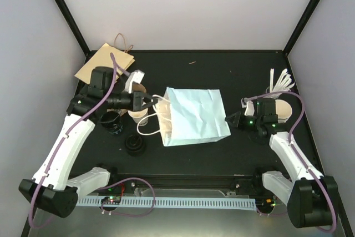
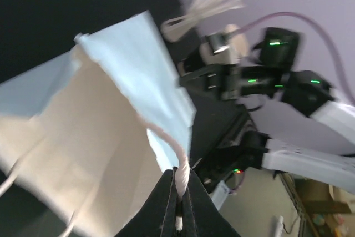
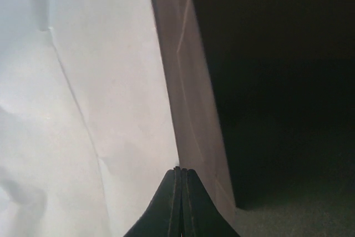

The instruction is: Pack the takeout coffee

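A pale blue paper bag (image 1: 194,116) lies on its side mid-table, its mouth toward the left. My left gripper (image 1: 148,101) is shut on the bag's white rope handle (image 2: 183,177), and the bag's tan inside (image 2: 83,137) shows open in the left wrist view. My right gripper (image 1: 231,119) is shut, its tips (image 3: 180,171) against the bag's right end (image 3: 83,109) with nothing seen between them. A dark-lidded cup (image 1: 111,121), probably the takeout coffee, stands left of the bag, partly hidden by my left arm.
A lidless cup (image 1: 138,116) stands by the bag's mouth and black lids (image 1: 135,145) lie in front of it. A brown bag (image 1: 105,62) lies back left. Stacked cups (image 1: 282,109) and white stirrers (image 1: 280,80) are at the right.
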`<state>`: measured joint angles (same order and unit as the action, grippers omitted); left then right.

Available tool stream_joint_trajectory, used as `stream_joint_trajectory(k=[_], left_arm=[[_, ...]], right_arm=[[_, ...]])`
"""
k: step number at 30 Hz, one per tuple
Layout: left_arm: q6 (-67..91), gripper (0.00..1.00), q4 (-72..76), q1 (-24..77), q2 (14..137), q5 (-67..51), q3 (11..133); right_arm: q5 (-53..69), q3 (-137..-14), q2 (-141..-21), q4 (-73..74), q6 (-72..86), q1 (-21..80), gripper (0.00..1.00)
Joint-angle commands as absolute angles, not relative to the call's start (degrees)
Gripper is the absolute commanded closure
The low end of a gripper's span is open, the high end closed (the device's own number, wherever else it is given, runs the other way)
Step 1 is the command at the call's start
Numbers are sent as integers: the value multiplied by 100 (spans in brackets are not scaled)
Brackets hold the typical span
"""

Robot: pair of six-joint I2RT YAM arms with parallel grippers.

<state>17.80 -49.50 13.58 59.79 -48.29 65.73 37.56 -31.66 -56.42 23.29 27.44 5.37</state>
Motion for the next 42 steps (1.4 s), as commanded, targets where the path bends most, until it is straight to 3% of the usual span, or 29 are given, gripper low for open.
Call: stream_joint_trajectory(k=[1,3,7,11,24,42], left_arm=[[2609,98,-3737,2026,6181,-5132,7592],[3000,98,-3405,2184,6386,-5295,7853],[3350,98,-3308,2474,6814,-5306,8406],[3306,98,-3759,2796,7211,-4985,9017],[2972,98,-5031,2955,8274,-4314,9862],[3250,98,-4789,3138,9330,-4578,10551]], right_arm=[[4120,-3026,-5838,2011,2711,495,99],[4170,-3036,-5970,2008,2656,501,95],[4097,-3237,-6037,2280,2393,531,73],[3729,-3577,-6003,2804,2060,701,63],[2131,-4454,-6425,3315,1895,2238,53],[1446,-4623,-6694,3259,1957,2757,52]])
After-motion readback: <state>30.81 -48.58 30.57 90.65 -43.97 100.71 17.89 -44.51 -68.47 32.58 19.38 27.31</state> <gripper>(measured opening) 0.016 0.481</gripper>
